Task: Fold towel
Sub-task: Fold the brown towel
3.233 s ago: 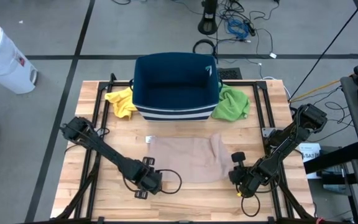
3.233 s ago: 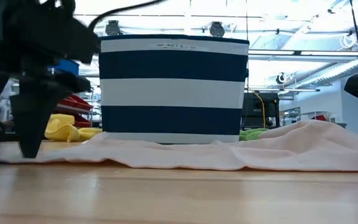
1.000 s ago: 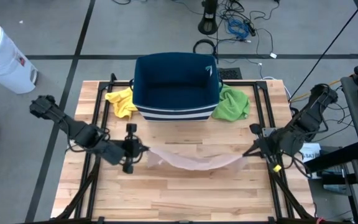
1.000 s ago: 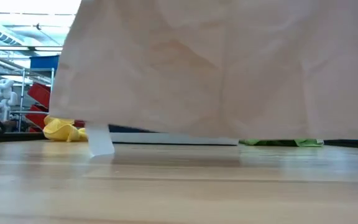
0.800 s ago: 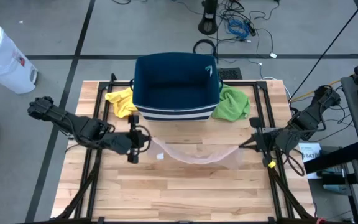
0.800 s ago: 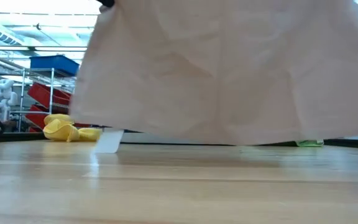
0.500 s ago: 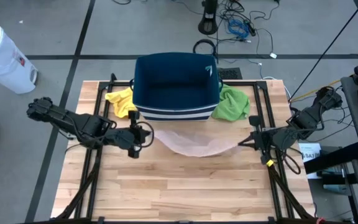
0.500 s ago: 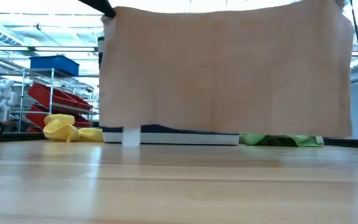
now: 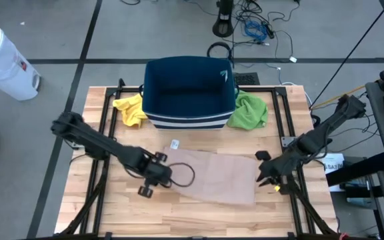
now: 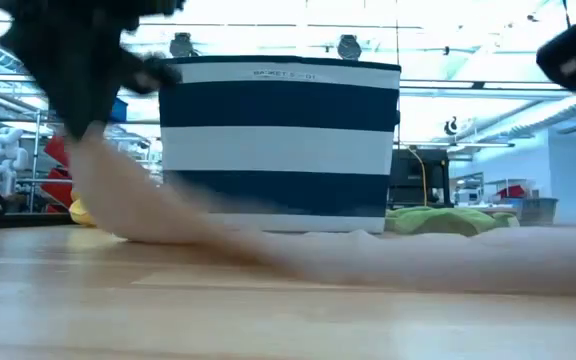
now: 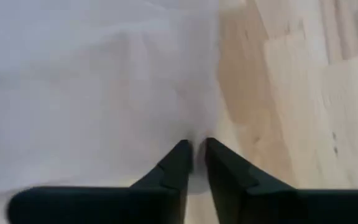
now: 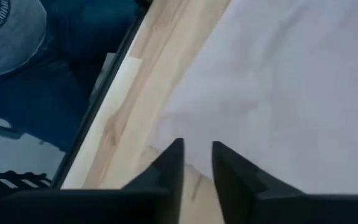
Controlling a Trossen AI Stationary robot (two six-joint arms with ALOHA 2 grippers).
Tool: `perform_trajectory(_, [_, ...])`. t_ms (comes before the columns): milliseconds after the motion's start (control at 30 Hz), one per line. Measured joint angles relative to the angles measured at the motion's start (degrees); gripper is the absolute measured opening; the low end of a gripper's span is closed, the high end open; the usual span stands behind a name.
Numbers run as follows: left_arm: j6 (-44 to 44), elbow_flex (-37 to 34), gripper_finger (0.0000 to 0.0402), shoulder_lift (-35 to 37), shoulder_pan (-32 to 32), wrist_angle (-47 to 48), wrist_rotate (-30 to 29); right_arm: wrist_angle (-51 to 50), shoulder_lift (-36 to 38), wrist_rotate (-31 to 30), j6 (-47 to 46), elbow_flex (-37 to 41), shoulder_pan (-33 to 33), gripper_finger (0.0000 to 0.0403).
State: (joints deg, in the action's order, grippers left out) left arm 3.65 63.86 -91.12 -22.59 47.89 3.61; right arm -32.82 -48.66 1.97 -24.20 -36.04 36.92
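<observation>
The beige towel point(image 9: 215, 177) lies spread on the wooden table in front of the striped basket, with a white tag point(image 9: 175, 144) at its far left corner. My left gripper point(image 9: 161, 174) stands at the towel's left edge, pointing steeply down and just starting to let go of the cloth point(image 11: 198, 152). In the low view the towel point(image 10: 368, 248) climbs at its left end to that gripper point(image 10: 83, 110). My right gripper point(image 9: 264, 175) hovers at the towel's right edge, its fingers point(image 12: 197, 155) apart over the corner, which lies flat. My left gripper has the towel's left edge point(image 11: 196, 132) between its two parting fingers, where the cloth puckers. The fingers come from above, pointing steeply down. That end point(image 10: 103, 190) is raised off the table, and the rest lies on the wood. One layer or several, I cannot tell.
The navy and white striped basket point(image 9: 189, 119) stands at the table's far middle. A yellow cloth point(image 9: 129, 108) lies to its left and a green cloth point(image 9: 249, 110) to its right. A person in blue point(image 12: 36, 68) stands beyond the table's edge.
Both grippers have come down and toward the table's near edge, tipping to point more downward. The towel, which hung spread between them in front of the basket, has dropped onto the table. Its right end lies flat, and only its left end is still raised.
</observation>
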Motion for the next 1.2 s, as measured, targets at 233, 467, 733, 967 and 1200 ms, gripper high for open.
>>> perform_trajectory(233, [2.97,0.0,0.0135,-9.57,-0.22,-4.94,6.03,7.3,-2.81,1.94,-4.08,3.0,1.13,0.0168])
perform_trajectory(467, [3.63,0.0,0.0158,-9.41,-0.95,-6.0,3.43,3.91,-4.18,-5.2,-5.81,3.0,1.05,0.0175])
perform_trajectory(733, [2.24,0.0,0.0158,-9.47,-0.67,-14.12,-1.74,8.13,-7.11,-5.48,-3.83,3.0,1.05,0.0165])
perform_trajectory(967, [-1.26,0.0,0.0158,-9.49,-0.52,-24.55,-7.08,11.95,-12.26,-4.83,-5.61,3.0,1.1,0.0165])
perform_trajectory(1200, [-3.44,0.0,0.0158,-9.49,0.33,-32.18,-7.39,15.72,-18.22,-4.61,-9.41,3.03,4.84,0.0165])
